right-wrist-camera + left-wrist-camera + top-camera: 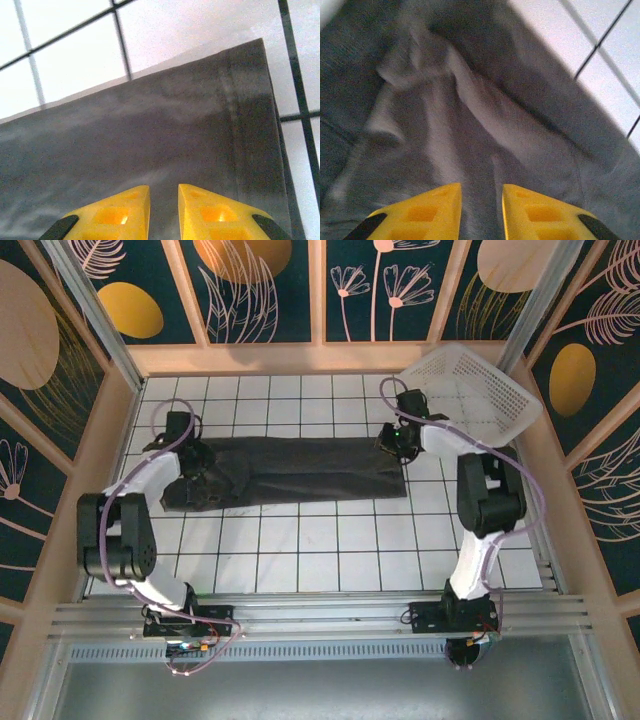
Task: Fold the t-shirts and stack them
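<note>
One dark charcoal t-shirt [290, 472] lies folded into a long band across the white tiled table [330, 550], its left end bunched and wrinkled. My left gripper [193, 453] is moving above that left end. In the left wrist view its yellow fingers [427, 212] stand a narrow gap apart, with a raised ridge of the t-shirt [470, 100] running below them. My right gripper [398, 445] moves above the band's right end by the hem. In the right wrist view the gripper [164, 212] is closed to a narrow gap above the smooth t-shirt [150, 140].
A white plastic lattice basket [470, 390] sits tilted in the back right corner, just behind the right arm. Wooden walls [120, 430] close in the table on three sides. Open tiles lie in front of the shirt.
</note>
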Motion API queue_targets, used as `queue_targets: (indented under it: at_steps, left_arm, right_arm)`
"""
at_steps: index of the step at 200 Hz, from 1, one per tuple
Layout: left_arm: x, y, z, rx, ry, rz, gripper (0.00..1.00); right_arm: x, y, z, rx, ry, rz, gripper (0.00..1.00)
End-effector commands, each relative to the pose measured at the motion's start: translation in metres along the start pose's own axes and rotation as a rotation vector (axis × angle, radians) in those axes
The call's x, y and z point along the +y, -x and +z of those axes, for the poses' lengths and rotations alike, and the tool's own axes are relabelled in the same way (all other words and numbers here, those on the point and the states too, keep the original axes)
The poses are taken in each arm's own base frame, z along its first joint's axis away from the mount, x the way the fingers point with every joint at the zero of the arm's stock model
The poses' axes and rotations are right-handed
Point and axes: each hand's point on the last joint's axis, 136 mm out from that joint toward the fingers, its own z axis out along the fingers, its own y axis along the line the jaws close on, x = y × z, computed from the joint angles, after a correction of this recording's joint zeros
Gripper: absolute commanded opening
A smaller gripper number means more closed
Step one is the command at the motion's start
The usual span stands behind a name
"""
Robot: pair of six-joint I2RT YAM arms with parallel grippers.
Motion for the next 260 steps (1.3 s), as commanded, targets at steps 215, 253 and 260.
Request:
queue_targets:
  at_steps: [215,253,260]
  left_arm:
    - [-0.369,-0.094,0.109,0.313,-0.684,0.214,0.45]
    - [-0.371,-0.081,0.031,0.214,-0.669,0.298,0.57]
    - [-0.366,-0.088,0.02,0.212,-0.645,0.322,0.57]
  right_arm:
    - [0.06,-0.271,-0.07,0.399,0.019,0.057,0.39]
    - [0.028,-0.268,-0.115,0.306,-0.001,0.09,0.46]
    - [0.02,-0.269,-0.118,0.296,-0.003,0.089,0.47]
